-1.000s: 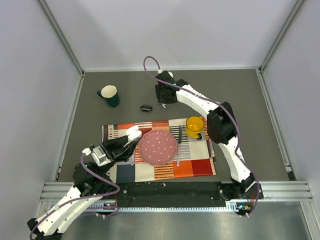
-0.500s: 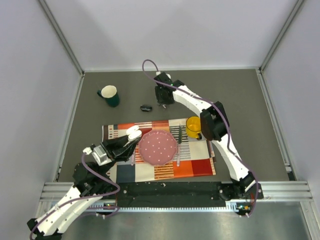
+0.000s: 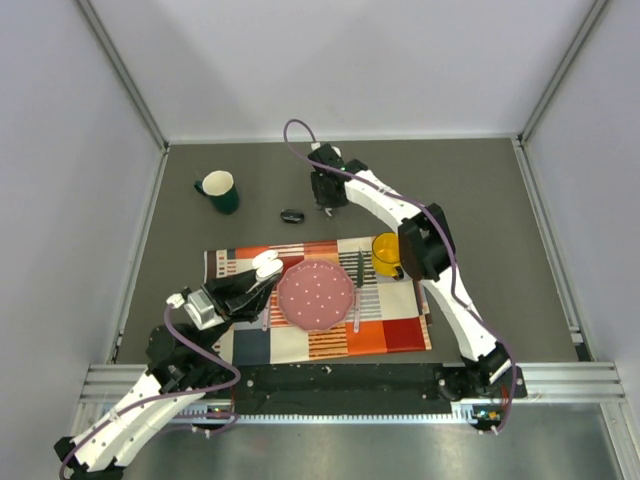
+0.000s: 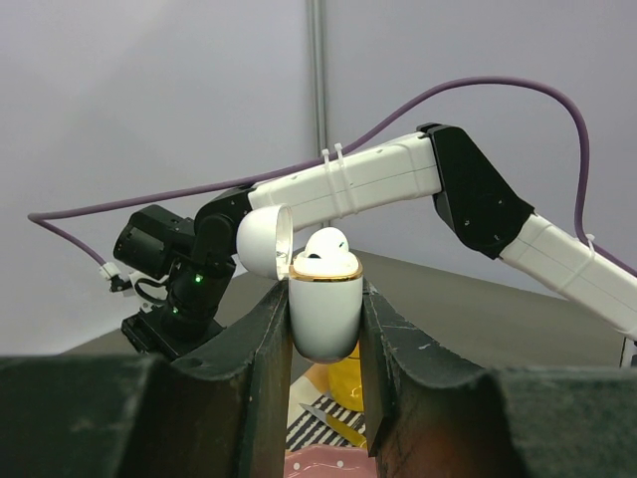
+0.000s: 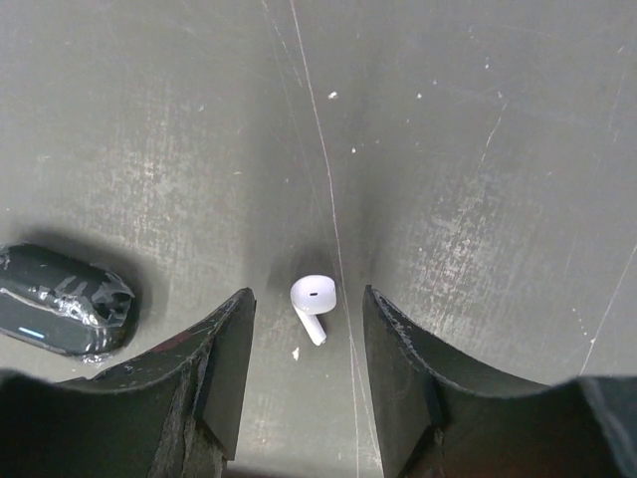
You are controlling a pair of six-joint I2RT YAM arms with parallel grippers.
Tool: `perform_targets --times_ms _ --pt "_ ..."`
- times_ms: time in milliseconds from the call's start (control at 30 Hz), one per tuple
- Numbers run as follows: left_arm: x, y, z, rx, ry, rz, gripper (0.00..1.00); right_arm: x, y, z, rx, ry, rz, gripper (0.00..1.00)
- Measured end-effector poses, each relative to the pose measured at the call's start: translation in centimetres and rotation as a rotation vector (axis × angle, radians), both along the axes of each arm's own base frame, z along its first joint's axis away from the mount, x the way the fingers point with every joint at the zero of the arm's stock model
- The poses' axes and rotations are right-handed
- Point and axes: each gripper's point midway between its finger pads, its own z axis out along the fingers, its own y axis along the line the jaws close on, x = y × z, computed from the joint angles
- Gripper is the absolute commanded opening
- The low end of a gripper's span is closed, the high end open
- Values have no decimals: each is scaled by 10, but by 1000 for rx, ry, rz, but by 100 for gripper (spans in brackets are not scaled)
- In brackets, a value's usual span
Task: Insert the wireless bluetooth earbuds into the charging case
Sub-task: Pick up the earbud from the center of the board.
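Fig.: L. tool (image 4: 323, 344) is clamped on the charging case (image 4: 323, 314), held upright w/ lid open; one earbud (image 4: 326, 244) is seated inside. R. tool (image 5: 304, 329), fingers apart, is set astride the second earbud (image 5: 313, 299), lying untouched on the tabletop (image 5: 468, 149) near a black oval object (image 5: 65, 299).

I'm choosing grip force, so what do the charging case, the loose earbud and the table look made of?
The charging case: glossy white hard-looking plastic, soft highlights on its rounded body; gold-toned rim band, perhaps metallic trim. The earbud: smooth white plastic, by its sheen. The table: dark grey matte sheet, scratched pale; material unclear.
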Motion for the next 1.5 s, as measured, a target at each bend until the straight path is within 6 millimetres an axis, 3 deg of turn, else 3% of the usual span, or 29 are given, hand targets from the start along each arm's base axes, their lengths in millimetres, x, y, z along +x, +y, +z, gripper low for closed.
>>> perform_targets --times_ms 167,1500 --pt "0 0 0 0 1 0 0 0 -1 -10 -13 11 1 43" --pt "3 3 0 -9 8 19 0 6 -3 -11 -30 -2 -22 25"
